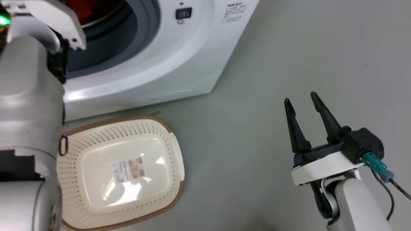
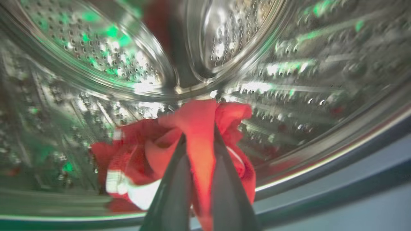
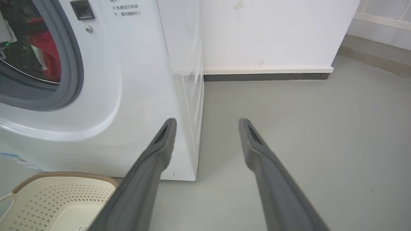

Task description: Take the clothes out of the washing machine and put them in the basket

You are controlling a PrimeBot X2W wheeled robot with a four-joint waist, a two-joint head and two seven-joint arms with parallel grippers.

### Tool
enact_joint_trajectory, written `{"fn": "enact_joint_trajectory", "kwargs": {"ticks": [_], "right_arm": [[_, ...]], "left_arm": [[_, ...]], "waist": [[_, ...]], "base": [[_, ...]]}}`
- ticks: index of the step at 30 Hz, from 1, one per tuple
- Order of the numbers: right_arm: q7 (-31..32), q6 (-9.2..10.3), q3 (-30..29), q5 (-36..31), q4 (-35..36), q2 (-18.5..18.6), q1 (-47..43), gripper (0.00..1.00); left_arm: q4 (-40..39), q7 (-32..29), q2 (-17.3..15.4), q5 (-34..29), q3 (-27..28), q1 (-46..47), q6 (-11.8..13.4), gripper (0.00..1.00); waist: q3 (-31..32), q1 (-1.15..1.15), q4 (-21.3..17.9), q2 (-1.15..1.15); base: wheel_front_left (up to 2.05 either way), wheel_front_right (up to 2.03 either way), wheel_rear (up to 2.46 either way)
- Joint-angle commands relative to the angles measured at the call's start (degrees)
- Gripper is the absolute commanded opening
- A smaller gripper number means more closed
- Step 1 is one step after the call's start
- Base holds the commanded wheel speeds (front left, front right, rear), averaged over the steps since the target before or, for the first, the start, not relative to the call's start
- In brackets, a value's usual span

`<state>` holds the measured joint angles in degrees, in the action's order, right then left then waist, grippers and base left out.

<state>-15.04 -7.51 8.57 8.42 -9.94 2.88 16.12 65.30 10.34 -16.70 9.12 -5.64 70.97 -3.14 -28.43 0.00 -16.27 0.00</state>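
Left pincer (image 2: 199, 134) clamps clothes (image 2: 135, 154) inside drum (image 2: 289, 80), basket (image 1: 96, 138) nearby

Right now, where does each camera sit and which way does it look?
Head view: on the head, looking down at the washing machine, basket and floor; left forearm and open right tool show.
Left wrist view: inside the drum, looking along the left tool, shut on the clothes.
Right wrist view: low, looking along the right tool at the machine's front.
Shared: head and right wrist views both show the basket.
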Motion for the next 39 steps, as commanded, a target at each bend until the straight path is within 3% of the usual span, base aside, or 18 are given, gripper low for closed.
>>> {"fn": "enact_joint_trajectory", "kwargs": {"ticks": [1, 10, 25, 35, 39], "right_arm": [[-0.2, 0.04, -0.4, -0.4, -0.5, 0.0, -1.3, 1.0], [-0.2, 0.04, -1.6, -2.0, -2.3, 0.0, -5.1, 1.0], [2.2, 0.03, -4.7, -2.0, -0.6, 0.0, -11.8, 1.0], [4.0, 0.04, -5.9, -3.1, 2.0, 0.0, -14.6, 1.0], [4.4, 0.03, -5.9, -3.2, 2.9, 0.0, -15.1, 1.0]], "left_arm": [[-0.3, 1.5, 0.7, 0.0, -0.3, -1.8, 0.2, 0.0], [-6.2, 4.9, 3.0, 2.6, 1.7, -10.9, 0.5, 0.0], [-36.8, 4.9, 5.9, 2.0, 2.0, -35.4, 0.0, 0.0], [-64.8, 1.5, 8.1, 1.6, -0.2, -50.5, 2.9, 0.0], [-72.0, -1.4, 8.7, 1.7, -0.9, -58.1, 4.5, 0.0]], "waist": [[5.1, 0.0, 3.1, 0.0], [13.6, 0.0, 6.0, 0.0], [22.5, 0.0, 11.2, 0.0], [24.9, 0.0, 15.8, 0.0], [24.5, 0.0, 16.7, 0.0]], "base": [[0.0, 0.0, 0.0], [0.0, 0.0, 0.0], [0.0, 0.0, 0.0], [0.0, 0.0, 0.0], [0.0, 0.0, 0.0]]}}
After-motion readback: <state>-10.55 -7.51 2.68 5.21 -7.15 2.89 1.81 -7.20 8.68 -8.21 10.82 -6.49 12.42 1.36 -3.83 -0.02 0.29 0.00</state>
